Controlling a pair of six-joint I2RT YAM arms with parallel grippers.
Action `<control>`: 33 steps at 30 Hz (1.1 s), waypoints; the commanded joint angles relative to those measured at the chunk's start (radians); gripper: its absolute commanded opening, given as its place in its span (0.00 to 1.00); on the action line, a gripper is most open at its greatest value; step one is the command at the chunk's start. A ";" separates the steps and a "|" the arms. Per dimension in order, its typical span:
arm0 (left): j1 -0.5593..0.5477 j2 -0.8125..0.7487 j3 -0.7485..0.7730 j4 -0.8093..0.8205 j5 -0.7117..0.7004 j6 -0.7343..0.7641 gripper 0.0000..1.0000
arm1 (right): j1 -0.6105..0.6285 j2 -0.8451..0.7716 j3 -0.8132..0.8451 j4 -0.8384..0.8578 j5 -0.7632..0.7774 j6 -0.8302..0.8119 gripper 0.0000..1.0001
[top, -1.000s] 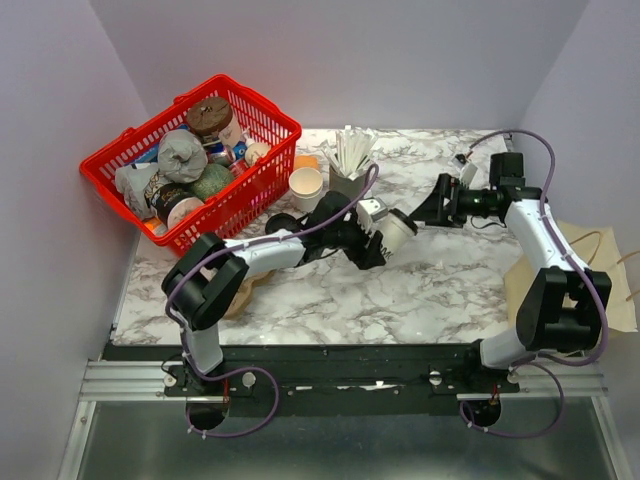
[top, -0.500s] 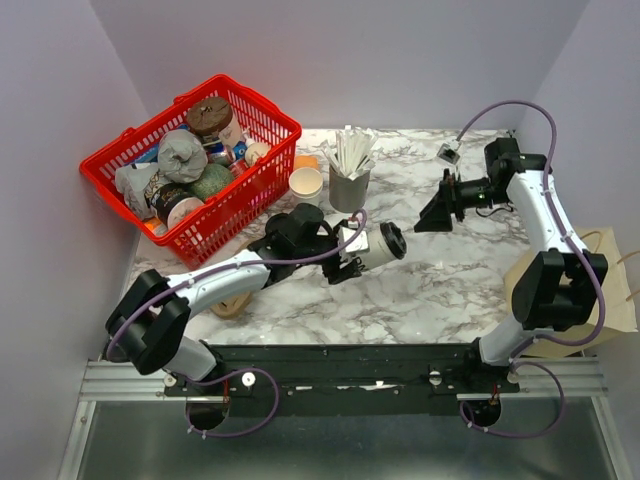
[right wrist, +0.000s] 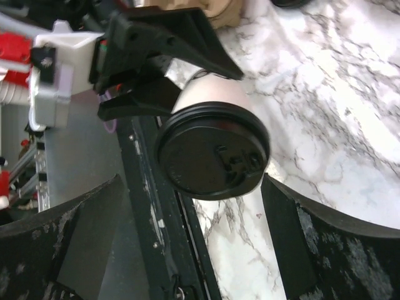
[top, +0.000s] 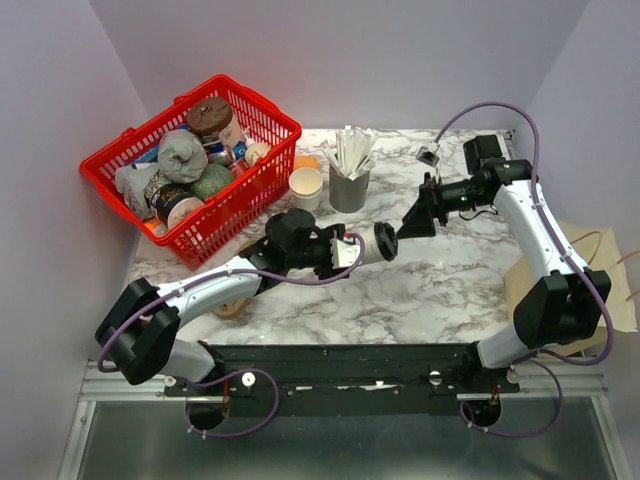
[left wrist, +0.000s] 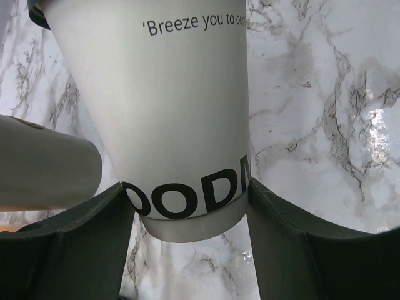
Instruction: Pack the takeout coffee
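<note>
The takeout coffee is a cream paper cup with a black lid, held on its side above the marble table, lid pointing right. My left gripper is shut on its base end. In the left wrist view the cup, printed with black letters, sits between both fingers. My right gripper is open just right of the lid, facing it. In the right wrist view the black lid fills the space between the spread fingers, without touching them.
A red basket full of packed items stands at the back left. A stack of cream cups and a grey cup of white sticks stand beside it. A brown paper bag lies at the right edge.
My left arm has carried the cup slightly left and turned its lid toward the right gripper. My right gripper has swung left and up toward the lid.
</note>
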 commanded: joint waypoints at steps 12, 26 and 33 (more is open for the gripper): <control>-0.009 -0.122 -0.091 0.177 -0.271 0.331 0.50 | 0.000 0.015 -0.084 0.329 0.019 0.740 1.00; -0.020 -0.076 -0.049 0.209 -0.315 0.366 0.50 | 0.035 0.064 -0.068 0.450 -0.003 0.919 1.00; -0.026 -0.068 -0.045 0.218 -0.320 0.357 0.51 | 0.047 0.084 -0.061 0.447 0.031 0.926 1.00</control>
